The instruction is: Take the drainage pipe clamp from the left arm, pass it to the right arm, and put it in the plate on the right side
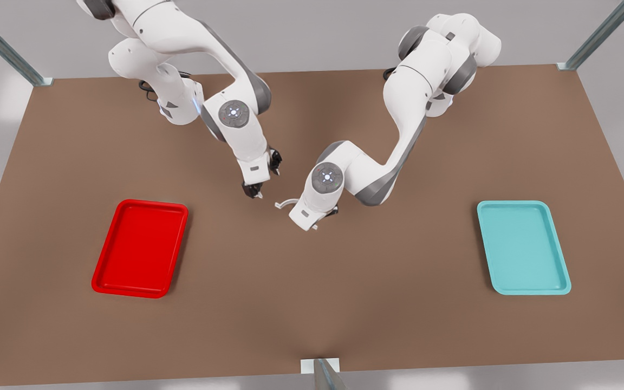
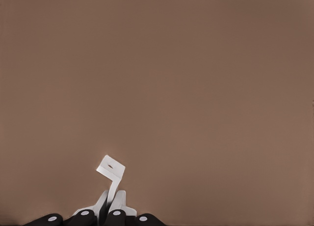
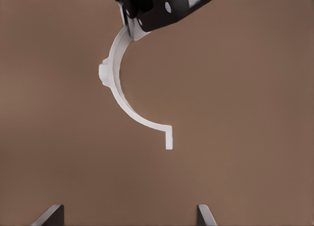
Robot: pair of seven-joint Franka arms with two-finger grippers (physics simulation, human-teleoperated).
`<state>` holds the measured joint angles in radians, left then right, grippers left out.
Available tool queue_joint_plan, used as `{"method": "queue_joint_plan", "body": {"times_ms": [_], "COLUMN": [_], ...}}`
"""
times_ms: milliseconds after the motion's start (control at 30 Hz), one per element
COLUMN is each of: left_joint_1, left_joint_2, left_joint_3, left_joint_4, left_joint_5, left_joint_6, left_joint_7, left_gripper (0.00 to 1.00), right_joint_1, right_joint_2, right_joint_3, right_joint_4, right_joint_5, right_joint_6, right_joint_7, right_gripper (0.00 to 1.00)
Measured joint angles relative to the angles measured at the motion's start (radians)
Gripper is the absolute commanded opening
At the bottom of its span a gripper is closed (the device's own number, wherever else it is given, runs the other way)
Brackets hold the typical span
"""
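1. Item: left gripper (image 1: 320, 219), low over the middle of the brown table (image 1: 312, 325), on the arm reaching in from the front view's right. Its fingers (image 2: 116, 217) are closed tight on one end of the drainage pipe clamp (image 1: 286, 203).
2. Drainage pipe clamp: white half-ring. It juts from the left gripper toward the front view's left. Its free end with the flat tab is clear of both grippers. Whether it touches the table cannot be told.
3. Right gripper (image 1: 265, 176): on the arm from the front view's left, just beside the clamp's free end and apart from it. Its fingers are spread wide and hold nothing. In the right wrist view its fingertips (image 3: 51, 213) are short of the hanging arc.
4. Plate (image 1: 141, 249): red, on the near left of the front view, well apart from the clamp. The right gripper stands farther back than the stretch between them.
5. Teal tray (image 1: 523, 246): near right of the front view, well apart from both grippers.
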<state>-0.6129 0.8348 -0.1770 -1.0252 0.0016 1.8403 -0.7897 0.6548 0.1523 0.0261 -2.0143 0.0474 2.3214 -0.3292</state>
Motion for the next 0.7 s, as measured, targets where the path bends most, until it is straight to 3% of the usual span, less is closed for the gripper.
{"method": "queue_joint_plan", "body": {"times_ms": [700], "left_joint_1": [-0.001], "left_joint_2": [0.0], "left_joint_3": [-0.003], "left_joint_4": [0.002], "left_joint_5": [-0.035], "left_joint_6": [-0.027], "left_joint_7": [-0.198], "left_gripper": [0.21], "right_joint_1": [0.005], "right_joint_2": [0.115], "right_joint_3": [0.0], "right_joint_4": [0.059], "right_joint_5": [-0.007], "right_joint_6": [0.144], "right_joint_7": [-0.406], "right_gripper": [1.0]}}
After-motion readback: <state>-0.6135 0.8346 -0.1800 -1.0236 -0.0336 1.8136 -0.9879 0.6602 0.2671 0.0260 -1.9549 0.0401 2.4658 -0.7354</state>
